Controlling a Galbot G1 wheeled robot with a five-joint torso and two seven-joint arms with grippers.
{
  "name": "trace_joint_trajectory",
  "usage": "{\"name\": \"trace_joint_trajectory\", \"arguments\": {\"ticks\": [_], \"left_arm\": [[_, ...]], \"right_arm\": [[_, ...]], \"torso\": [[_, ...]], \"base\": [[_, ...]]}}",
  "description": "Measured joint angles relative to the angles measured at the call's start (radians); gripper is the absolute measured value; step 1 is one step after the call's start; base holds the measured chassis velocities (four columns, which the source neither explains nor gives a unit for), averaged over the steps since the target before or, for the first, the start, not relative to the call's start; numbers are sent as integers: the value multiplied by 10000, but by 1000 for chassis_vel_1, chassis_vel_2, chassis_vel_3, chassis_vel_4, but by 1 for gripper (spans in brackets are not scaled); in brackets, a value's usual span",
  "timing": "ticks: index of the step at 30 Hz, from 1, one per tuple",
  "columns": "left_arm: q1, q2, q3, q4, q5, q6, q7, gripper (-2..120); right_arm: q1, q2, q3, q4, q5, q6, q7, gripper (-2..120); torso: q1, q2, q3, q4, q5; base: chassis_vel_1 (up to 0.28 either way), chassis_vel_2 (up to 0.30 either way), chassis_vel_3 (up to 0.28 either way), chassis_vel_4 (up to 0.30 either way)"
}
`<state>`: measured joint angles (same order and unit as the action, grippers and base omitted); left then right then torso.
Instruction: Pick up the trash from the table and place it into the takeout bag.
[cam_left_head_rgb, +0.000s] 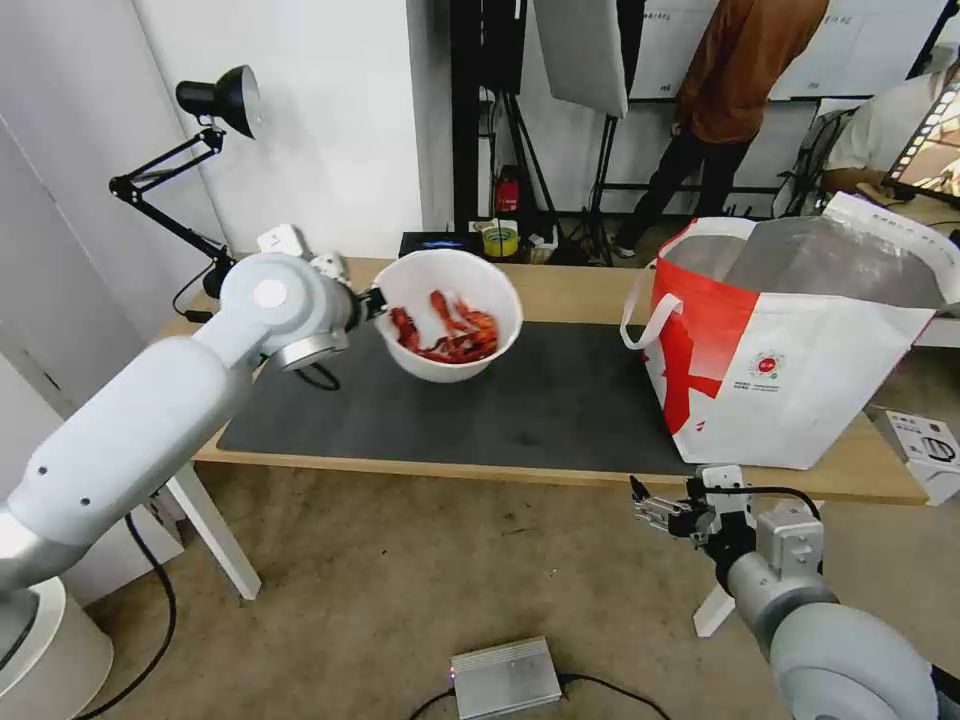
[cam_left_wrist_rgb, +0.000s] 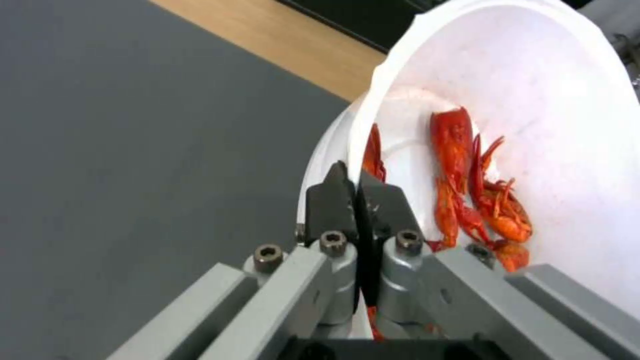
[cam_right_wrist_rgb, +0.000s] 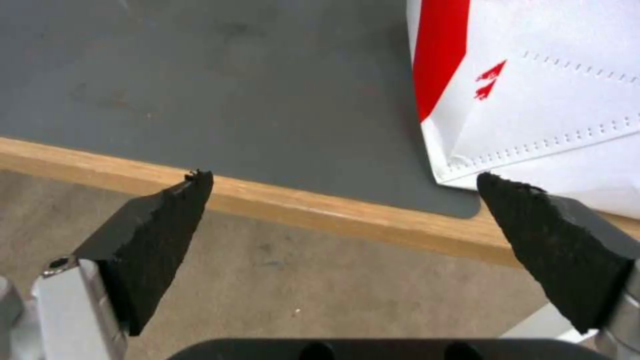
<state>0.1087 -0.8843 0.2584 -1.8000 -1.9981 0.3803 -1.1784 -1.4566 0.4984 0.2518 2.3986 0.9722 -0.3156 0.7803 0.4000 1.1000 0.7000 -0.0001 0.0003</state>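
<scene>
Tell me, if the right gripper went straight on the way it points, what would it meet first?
Probably the table's front edge. The open right gripper sits below and in front of it, aimed near the bag's lower corner. Depth is unclear, so it might pass over onto the grey mat.

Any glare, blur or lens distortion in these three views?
Head view: wide-angle bending at the edges, and the takeout bag foil lining reflects light softly. Left wrist view: the white bowl interior is close to blown out, and the left pincer shut on its rim looks soft. Right wrist view: even light; the open right pincer looms large against the table edge.
</scene>
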Motion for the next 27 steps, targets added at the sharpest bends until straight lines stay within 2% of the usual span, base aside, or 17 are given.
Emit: {"name": "trace_joint_trajectory", "arguments": {"ticks": [15,27], "left_arm": [[-1082,-1229,939,390,-292,-4,-377,0],[-1418,-1514,1421,475,-410,39,-499,0]], "right_arm": [[0,1,0,0,0,0,0,100],[0,0,0,0,0,0,0,100]], "torso": [[0,-2,0,0,-2],[-1,-2,0,1,-2]], "base": [[0,0,0,0],[0,0,0,0]]}}
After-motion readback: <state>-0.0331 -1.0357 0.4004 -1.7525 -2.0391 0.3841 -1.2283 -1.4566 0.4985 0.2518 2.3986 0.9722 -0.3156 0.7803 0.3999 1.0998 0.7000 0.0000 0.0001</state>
